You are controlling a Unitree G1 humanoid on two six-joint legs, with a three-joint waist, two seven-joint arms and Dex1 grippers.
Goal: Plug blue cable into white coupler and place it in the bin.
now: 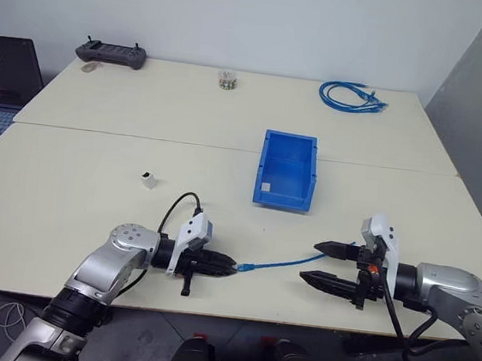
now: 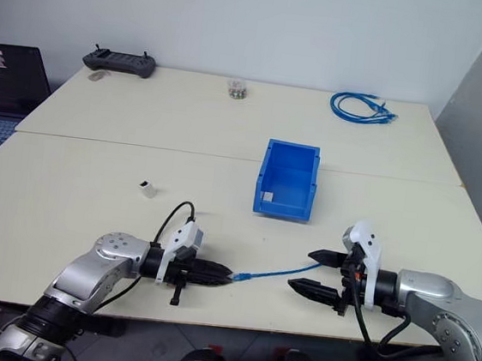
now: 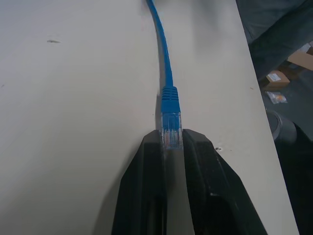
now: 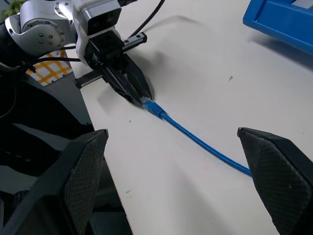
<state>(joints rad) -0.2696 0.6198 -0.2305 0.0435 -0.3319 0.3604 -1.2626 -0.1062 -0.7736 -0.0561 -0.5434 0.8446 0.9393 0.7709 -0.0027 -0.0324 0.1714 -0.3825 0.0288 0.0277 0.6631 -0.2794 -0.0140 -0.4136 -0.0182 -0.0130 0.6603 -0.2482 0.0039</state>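
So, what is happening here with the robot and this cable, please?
The robot's left pincer is shut on the clear plug of the blue cable, which lies along the near edge of the table. The right pincer is open over the cable farther along, gripping nothing. The white coupler sits untouched farther back on the left, so nothing is plugged in yet. The bin stands in the middle, with one small white thing inside.

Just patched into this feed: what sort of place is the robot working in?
Probably a lab or office test bench: plain cream tables against a bare wall, a laptop at the left edge, a handheld controller, and coiled network cables.
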